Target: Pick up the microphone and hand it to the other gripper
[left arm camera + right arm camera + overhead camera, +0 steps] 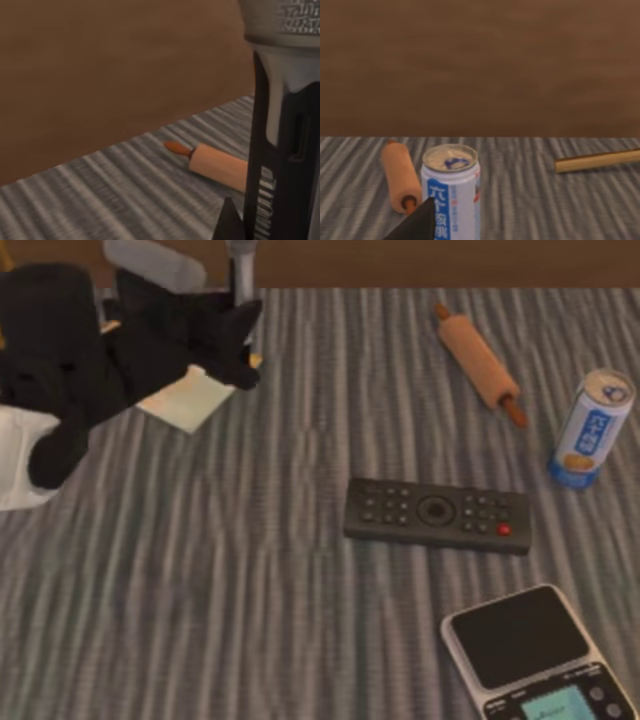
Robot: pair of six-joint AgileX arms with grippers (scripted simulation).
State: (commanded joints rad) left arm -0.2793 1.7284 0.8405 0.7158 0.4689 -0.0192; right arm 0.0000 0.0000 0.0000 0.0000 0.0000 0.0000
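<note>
Surface: grey striped cloth [250, 580]; brown wall behind. Left gripper [235, 335], far-left corner, jaws pinching the microphone [241, 270] upright. Right gripper [417, 225]: one fingertip visible, jaw state cannot be told. Also present: remote [437, 513], rolling pin [480, 362], can [592, 428], scale [540, 655].

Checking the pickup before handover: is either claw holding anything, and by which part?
The left claw grips the slim black-handled microphone with silver mesh head by its handle, head upward. The right claw shows only one fingertip.

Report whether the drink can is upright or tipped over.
Upright: the drink can stands on its base on the table, its round top facing up, beside the rolling pin.
</note>
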